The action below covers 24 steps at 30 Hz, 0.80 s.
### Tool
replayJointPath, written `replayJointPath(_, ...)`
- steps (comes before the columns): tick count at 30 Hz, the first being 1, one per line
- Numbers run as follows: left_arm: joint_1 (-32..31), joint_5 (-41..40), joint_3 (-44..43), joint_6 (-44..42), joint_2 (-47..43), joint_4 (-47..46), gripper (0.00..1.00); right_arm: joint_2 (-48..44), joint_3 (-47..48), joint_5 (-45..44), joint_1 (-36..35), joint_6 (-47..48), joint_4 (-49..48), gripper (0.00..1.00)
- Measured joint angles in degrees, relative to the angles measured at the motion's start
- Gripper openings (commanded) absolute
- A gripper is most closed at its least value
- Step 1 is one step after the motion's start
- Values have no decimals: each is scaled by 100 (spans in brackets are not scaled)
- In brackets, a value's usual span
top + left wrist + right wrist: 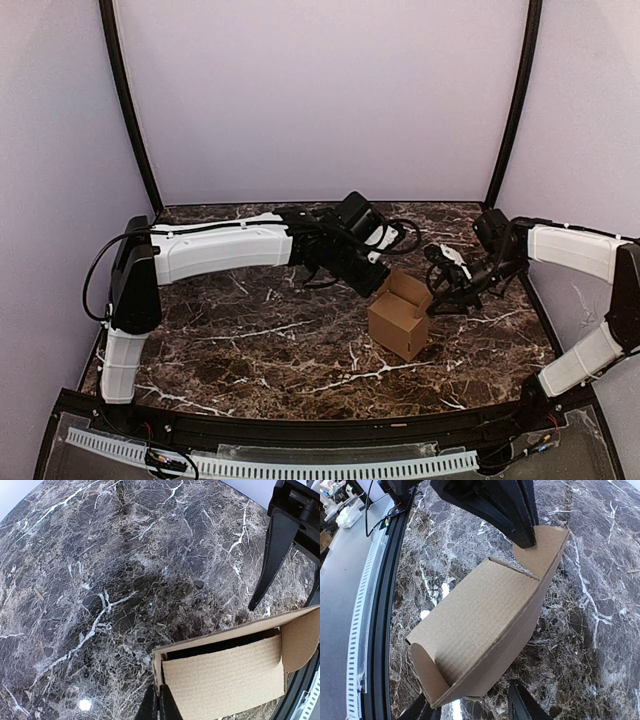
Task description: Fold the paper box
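The paper box (398, 325) is a small brown cardboard cube standing right of the table's middle, its top flaps open. My left gripper (383, 284) is at the box's upper left rim. In the left wrist view its fingertips (167, 706) are shut on the edge of a box wall (225, 675). My right gripper (438, 303) is at the box's right side. In the right wrist view its jaws (470, 711) stand open on either side of the box's near corner, with a rounded tab (427, 675) between them. The left arm's finger (512, 515) touches the far flap (545, 547).
The dark marble table (250, 340) spreads to the left and front. A black rail (300, 430) and a white perforated strip (260, 462) run along the near edge. Black frame posts (130, 110) and pale walls enclose the back and sides.
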State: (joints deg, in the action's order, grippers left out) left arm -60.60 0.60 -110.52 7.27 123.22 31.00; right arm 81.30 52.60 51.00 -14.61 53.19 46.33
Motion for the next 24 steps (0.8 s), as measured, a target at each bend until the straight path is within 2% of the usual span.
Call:
replayJointPath(7, -15, -52, -2, -59, 2, 2, 1, 90, 7, 186, 66, -125, 66, 36)
replayJointPath(18, -68, -181, -2, -59, 2, -4, 1, 238, 22, 299, 275, -249, 210, 35)
replayJointPath(24, -70, -310, -2, -57, 4, 2, 1, 481, 170, 474, 409, -299, 339, 44)
